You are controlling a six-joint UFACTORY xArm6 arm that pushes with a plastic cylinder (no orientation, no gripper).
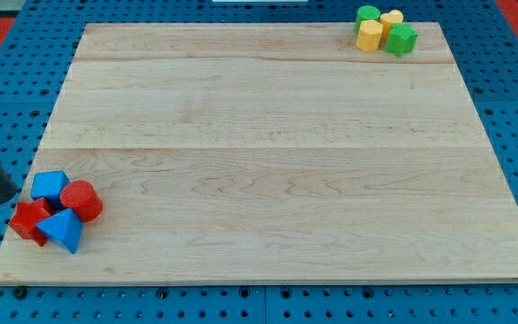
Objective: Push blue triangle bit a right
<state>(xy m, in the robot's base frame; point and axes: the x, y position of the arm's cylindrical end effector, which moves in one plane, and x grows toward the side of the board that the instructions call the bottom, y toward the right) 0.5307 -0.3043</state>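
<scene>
The blue triangle (61, 230) lies near the bottom left corner of the wooden board (268, 162). It touches a red block (29, 220) on its left, and a red cylinder (81, 200) sits just above and to its right. A blue cube-like block (50, 185) sits above them in the same cluster. My dark rod comes in from the view's left edge. My tip (8, 198) rests just off the board's left edge, left of the blue cube-like block and up-left of the blue triangle, touching no block.
A second cluster sits at the board's top right corner: a green block (367, 15), a yellow block (391, 18), a yellow block (370, 35) and a green block (401, 40). A blue pegboard (511, 135) surrounds the board.
</scene>
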